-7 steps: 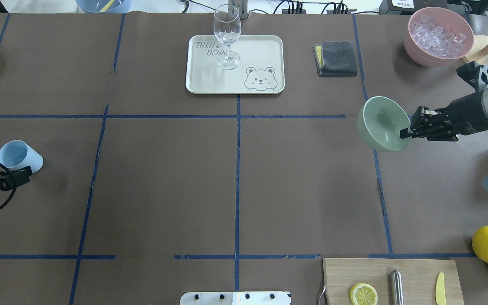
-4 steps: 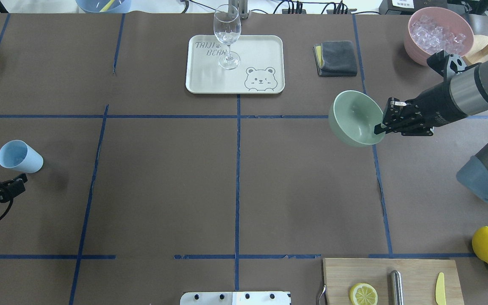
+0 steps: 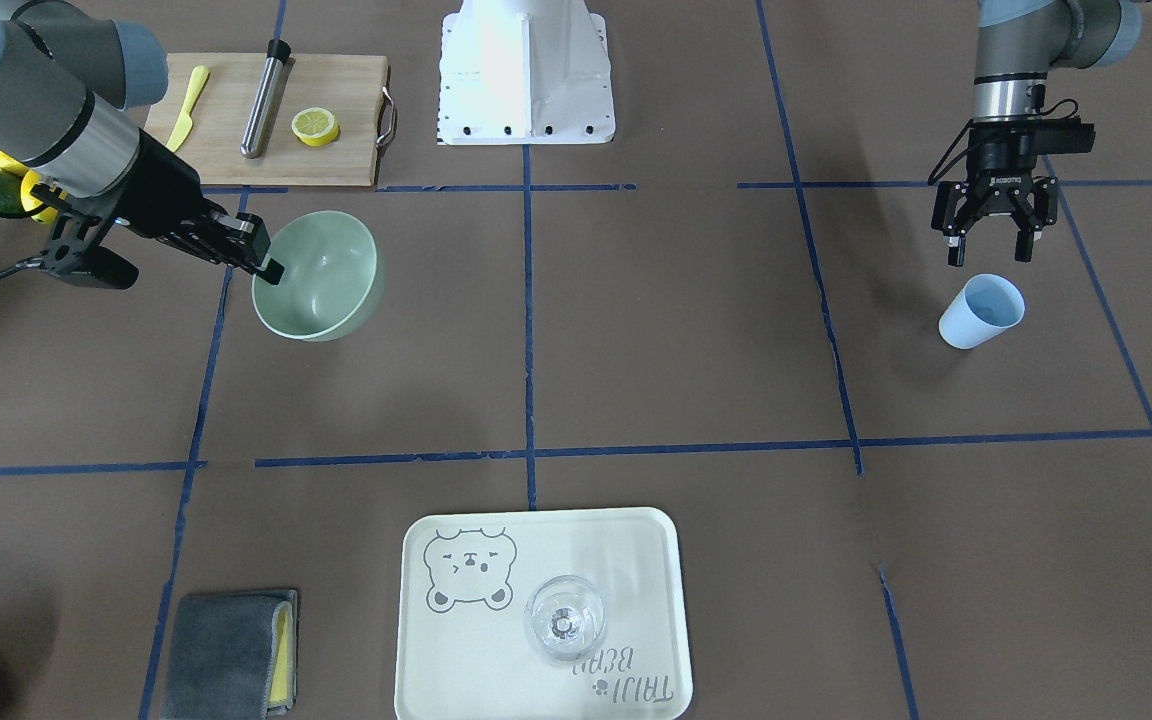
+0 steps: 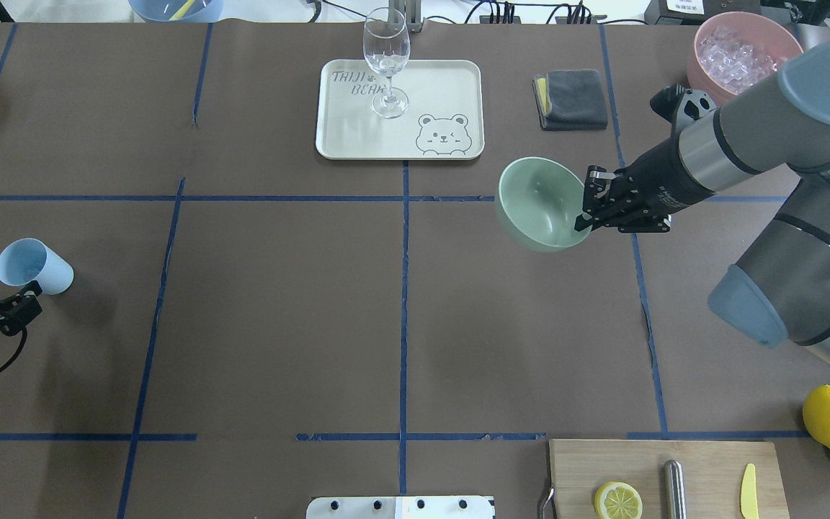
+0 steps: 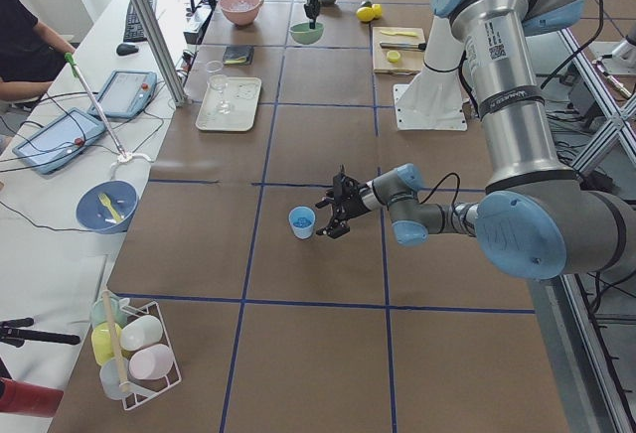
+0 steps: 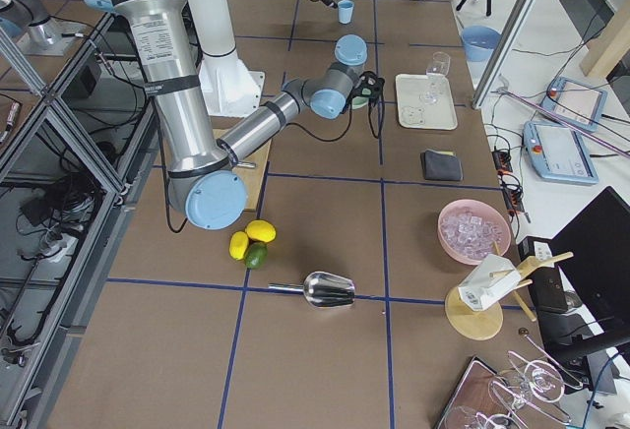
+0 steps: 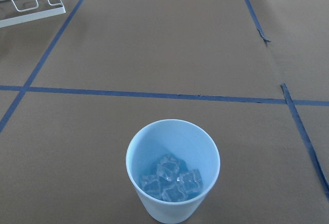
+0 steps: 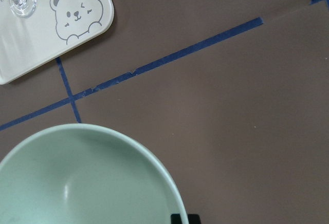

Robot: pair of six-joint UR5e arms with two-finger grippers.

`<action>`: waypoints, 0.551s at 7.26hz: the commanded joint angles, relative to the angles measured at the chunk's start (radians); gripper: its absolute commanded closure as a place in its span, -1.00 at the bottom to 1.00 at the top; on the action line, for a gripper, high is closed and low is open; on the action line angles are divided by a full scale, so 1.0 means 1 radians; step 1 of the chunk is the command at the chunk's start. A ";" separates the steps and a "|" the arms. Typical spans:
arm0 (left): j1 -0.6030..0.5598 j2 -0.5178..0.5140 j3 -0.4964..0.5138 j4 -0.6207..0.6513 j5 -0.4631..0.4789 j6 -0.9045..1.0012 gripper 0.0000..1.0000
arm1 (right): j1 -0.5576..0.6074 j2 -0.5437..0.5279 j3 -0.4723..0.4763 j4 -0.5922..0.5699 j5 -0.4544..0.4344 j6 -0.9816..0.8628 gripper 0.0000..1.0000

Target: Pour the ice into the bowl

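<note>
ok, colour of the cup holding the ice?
Pale blue, inside and out; the cup shows best in the left wrist-mounted view.

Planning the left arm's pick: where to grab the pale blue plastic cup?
Side wall of the pale blue plastic cup, mid-height, coming level from the robot's side, where the open left tool hovers. It stands upright, round and tapered, clear ice cubes inside: keep it level.
</note>
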 commanded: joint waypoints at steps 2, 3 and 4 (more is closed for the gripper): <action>0.002 -0.101 0.106 -0.002 0.102 -0.011 -1.00 | -0.053 0.086 0.002 -0.096 -0.058 0.047 1.00; 0.002 -0.113 0.117 -0.002 0.108 -0.011 -1.00 | -0.060 0.089 0.002 -0.096 -0.063 0.052 1.00; 0.002 -0.124 0.137 -0.002 0.127 -0.011 -1.00 | -0.073 0.094 0.002 -0.096 -0.072 0.069 1.00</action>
